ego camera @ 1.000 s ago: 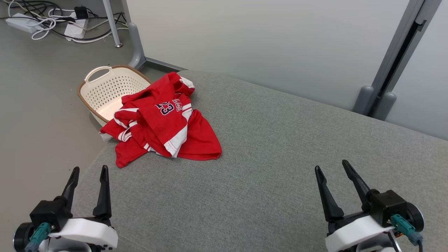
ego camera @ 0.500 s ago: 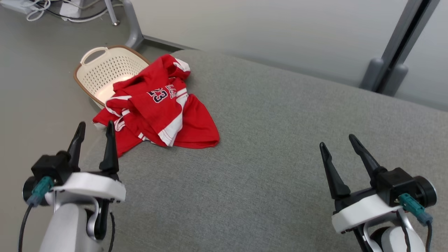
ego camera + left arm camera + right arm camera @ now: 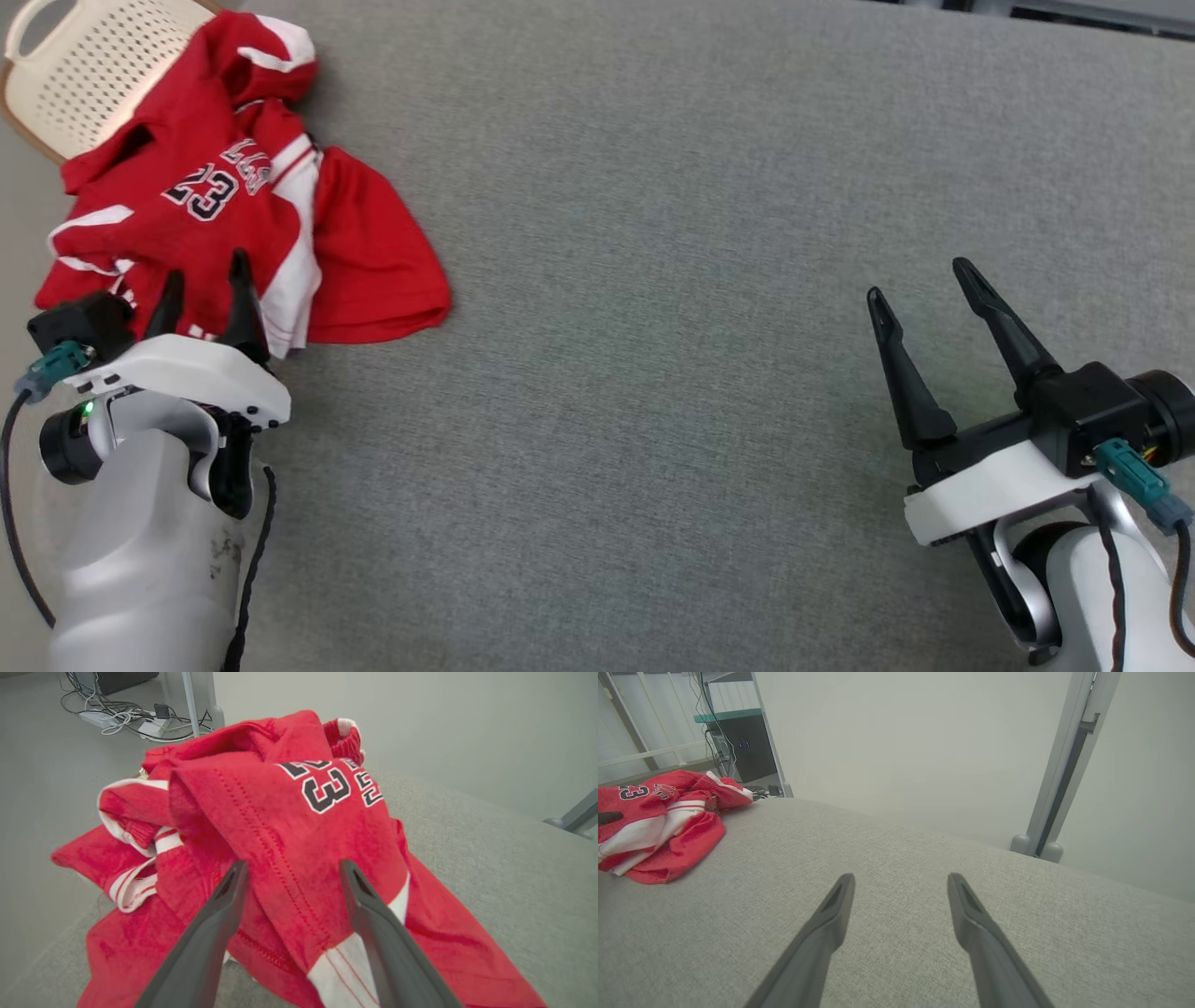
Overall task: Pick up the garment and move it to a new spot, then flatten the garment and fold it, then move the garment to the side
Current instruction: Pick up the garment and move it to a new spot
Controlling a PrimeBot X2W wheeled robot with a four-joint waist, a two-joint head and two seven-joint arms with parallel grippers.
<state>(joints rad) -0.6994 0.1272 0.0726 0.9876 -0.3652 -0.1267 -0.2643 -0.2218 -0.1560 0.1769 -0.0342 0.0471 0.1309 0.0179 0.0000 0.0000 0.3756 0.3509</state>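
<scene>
- One cream perforated basket (image 3: 65,93) sits at the far left, its near rim hidden by the garment.
- One crumpled red garment (image 3: 224,187), numbered 23, lies at the left edge of the one grey padded surface (image 3: 653,280).
- Left gripper (image 3: 207,265): two fingers apart, tips over the garment's near folds; contact unclear.
- Right gripper (image 3: 919,279): two fingers apart over bare grey fabric, well away from the garment.

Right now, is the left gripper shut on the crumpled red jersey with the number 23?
No, the left gripper stands wide open against the crumpled red jersey, its two dark fingers apart and pinching no cloth.
</scene>
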